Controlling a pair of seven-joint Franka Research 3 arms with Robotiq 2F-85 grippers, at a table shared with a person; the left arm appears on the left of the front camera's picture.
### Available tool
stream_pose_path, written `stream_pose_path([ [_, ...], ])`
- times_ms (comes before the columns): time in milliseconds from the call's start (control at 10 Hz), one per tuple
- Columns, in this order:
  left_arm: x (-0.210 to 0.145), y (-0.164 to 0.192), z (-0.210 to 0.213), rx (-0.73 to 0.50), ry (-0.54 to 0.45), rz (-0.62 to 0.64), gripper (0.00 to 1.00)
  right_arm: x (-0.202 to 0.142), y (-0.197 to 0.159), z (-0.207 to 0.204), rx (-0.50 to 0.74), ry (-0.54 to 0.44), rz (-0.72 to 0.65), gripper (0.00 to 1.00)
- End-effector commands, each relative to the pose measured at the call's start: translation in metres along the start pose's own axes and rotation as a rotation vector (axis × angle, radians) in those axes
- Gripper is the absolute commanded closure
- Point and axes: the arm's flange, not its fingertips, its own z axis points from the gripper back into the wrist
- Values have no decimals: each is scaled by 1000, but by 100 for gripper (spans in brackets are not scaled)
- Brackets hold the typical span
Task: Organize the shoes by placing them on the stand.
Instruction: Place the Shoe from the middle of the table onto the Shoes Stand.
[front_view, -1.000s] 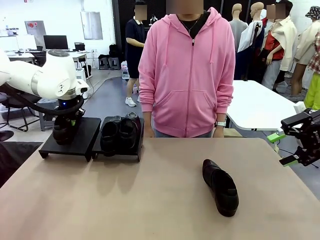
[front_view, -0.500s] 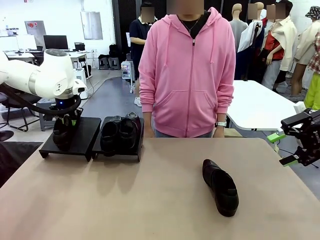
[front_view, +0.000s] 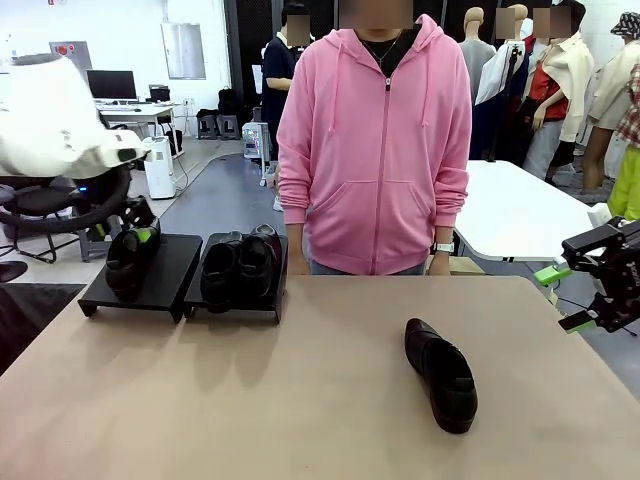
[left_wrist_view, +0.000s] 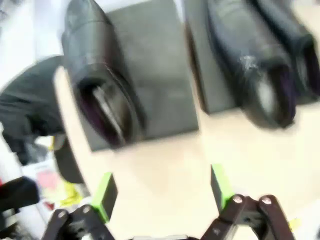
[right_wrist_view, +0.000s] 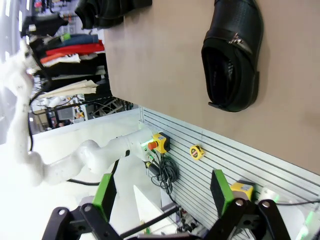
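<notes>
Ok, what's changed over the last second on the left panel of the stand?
The left tool has let go of the shoe it was gripping on the stand's left panel and lifted up and away, jaws now open. That shoe stays on the panel. The pair on the right panel, the shoe on the table and the open right tool have not moved.

Glossy white, rounded left arm (front_view: 55, 120) with black cabling. Black right gripper (front_view: 565, 296) tipped by green pads. Pink zip hoodie (front_view: 374, 140), wristwatch (front_view: 442, 247).
</notes>
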Motion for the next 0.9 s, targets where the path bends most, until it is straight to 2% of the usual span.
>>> stream_pose_path([
  [0, -70, 20, 37, -135, 107, -60, 0, 1, 0, 3, 6, 3, 27, 0],
  [100, -98, 30, 47, -236, 164, -94, 0, 1, 0, 3, 6, 3, 27, 0],
  [200, -113, 38, 47, -349, 154, -28, 0, 1, 0, 3, 6, 3, 27, 0],
  [300, -126, 38, 38, -513, 140, -122, 0, 1, 0, 3, 6, 3, 27, 0],
  [400, -132, 36, 15, -688, 132, -66, 0, 1, 0, 3, 6, 3, 27, 0],
  [500, -140, 38, -6, -786, 144, -58, 0, 1, 0, 3, 6, 3, 27, 0],
  [600, -155, 43, -30, -912, 120, 8, 0, 1, 0, 3, 6, 3, 27, 0],
  [700, -171, 51, -47, -1000, 58, 132, 0, 1, 0, 3, 6, 3, 27, 0],
  [800, -177, 58, -51, -975, 24, 183, 0, 1, 0, 3, 6, 3, 27, 0],
])
